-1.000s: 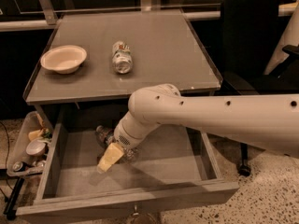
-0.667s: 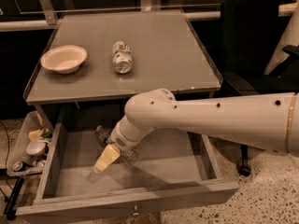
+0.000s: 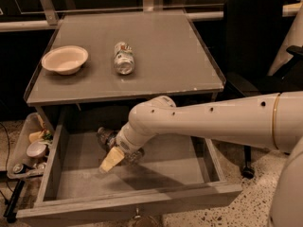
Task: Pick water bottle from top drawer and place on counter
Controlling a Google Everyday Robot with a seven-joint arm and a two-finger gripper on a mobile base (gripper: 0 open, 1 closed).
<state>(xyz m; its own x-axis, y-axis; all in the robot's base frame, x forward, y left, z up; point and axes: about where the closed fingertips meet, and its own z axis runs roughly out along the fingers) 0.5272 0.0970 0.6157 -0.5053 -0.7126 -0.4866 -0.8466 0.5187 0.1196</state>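
Note:
The top drawer [image 3: 142,200] is pulled open below the counter [image 3: 165,56]. The water bottle [image 3: 105,136] lies on its side on the drawer floor near the back left; only its dark capped end and a crinkled part show, and the rest is hidden by my wrist. My gripper [image 3: 112,158] is down inside the drawer, right over and against the bottle, its cream tip pointing to the front left. My white arm reaches in from the right.
On the counter a beige bowl [image 3: 65,59] sits at the left and a green-and-white can [image 3: 123,58] lies on its side near the middle. A bin of litter [image 3: 28,150] stands left of the drawer. A dark chair [image 3: 255,37] is at the right.
My arm has shifted slightly left and down within the drawer. The gripper stays at the bottle, and the bottle has not visibly moved.

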